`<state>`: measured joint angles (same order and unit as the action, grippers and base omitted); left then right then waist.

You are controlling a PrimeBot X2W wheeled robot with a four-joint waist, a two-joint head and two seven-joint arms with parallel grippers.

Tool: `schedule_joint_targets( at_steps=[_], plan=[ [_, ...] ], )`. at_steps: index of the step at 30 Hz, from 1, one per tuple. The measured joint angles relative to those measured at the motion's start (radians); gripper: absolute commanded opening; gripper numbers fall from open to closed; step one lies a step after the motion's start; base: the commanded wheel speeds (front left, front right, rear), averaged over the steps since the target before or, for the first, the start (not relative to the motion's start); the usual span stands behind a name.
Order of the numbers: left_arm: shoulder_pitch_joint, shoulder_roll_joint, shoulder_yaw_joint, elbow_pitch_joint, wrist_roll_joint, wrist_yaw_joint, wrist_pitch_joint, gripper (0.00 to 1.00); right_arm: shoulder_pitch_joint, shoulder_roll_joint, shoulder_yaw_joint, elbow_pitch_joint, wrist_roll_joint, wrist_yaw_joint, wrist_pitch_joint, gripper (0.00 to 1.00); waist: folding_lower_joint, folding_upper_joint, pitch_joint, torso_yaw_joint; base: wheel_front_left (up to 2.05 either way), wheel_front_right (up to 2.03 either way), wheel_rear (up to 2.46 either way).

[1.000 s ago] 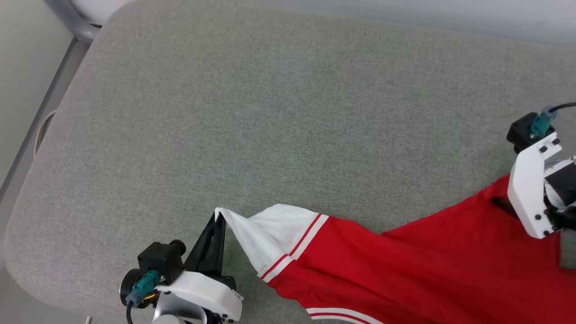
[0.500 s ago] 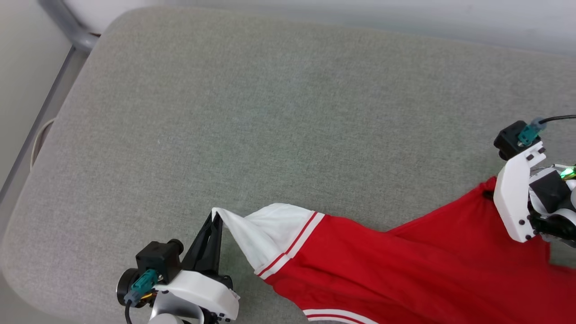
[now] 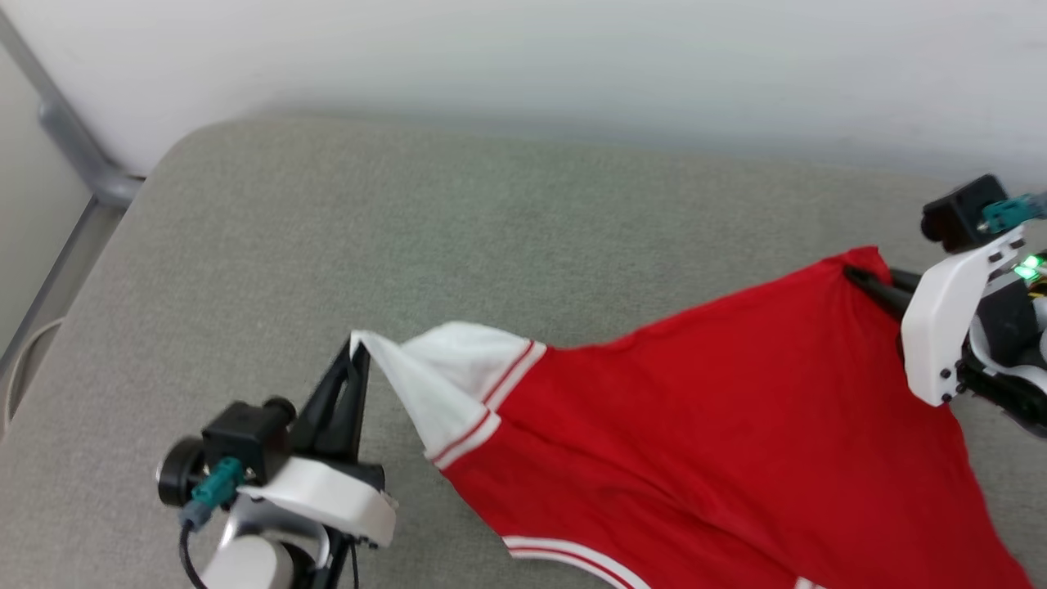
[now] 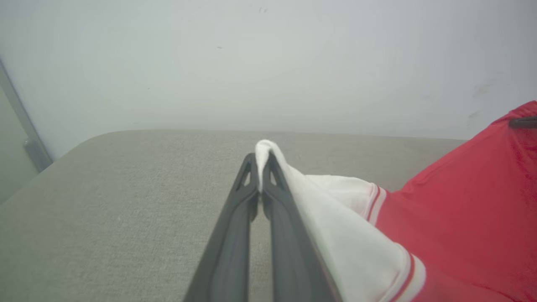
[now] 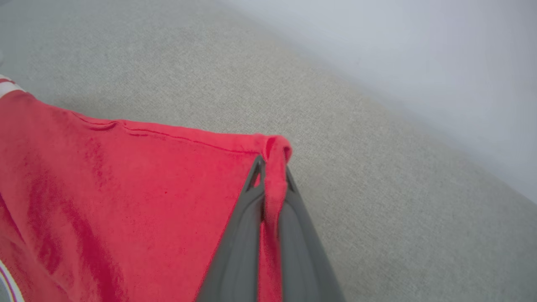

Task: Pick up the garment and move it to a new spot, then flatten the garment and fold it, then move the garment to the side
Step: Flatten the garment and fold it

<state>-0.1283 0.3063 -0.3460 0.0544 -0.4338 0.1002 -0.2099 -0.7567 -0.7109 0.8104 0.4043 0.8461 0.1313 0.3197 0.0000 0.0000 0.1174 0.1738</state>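
So the red jersey-style T-shirt with white short sleeves and red-and-white striped trim point(image 3: 720, 425) is strung across the lower right of the head view, stretched between both arms over the grey woven fabric pad point(image 3: 409, 229). A plain red side faces the camera.

The left gripper point(image 3: 353, 360), lower left of the frame, has its two dark fingers pinched tight on the tip of a white sleeve. In the left wrist view the white cloth pokes up between the fingertips and drapes off to the right (the striped cuff band sits a bit further right, where the red starts).

The right gripper point(image 3: 851, 274), at the right edge, is clamped on a red corner of the shirt. Its wrist view shows a bunched red fold squeezed between the fingers, with a stitched edge running off toward the left of that frame.

The cloth looks fairly taut between the two grips, and its lower part runs off the bottom edge of the head view. There's a pale wall point(image 3: 523, 57) along the top and a grey metal bar point(image 3: 74, 139) in the upper left corner.
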Motion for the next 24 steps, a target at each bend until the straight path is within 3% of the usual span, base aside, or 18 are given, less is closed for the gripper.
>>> schedule_joint_targets(
  at_steps=[12, 24],
  plan=[
    [-0.238, 0.06, 0.05, -0.113, 0.004, -0.023, 0.061, 0.0, -0.011, -0.02, -0.136, -0.084, 0.007, 0.0, -0.136, 0.0, -0.0001, 0.0, -0.074, -0.088, 0.0, 0.0, 0.0],
    [-0.627, 0.106, 0.039, -0.111, 0.042, -0.103, 0.16, 0.0, -0.103, 0.002, -0.328, -0.182, -0.082, 0.0, -0.1, 0.0, -0.0001, 0.0, 0.01, -0.112, 0.0, 0.0, 0.0]
  ],
)
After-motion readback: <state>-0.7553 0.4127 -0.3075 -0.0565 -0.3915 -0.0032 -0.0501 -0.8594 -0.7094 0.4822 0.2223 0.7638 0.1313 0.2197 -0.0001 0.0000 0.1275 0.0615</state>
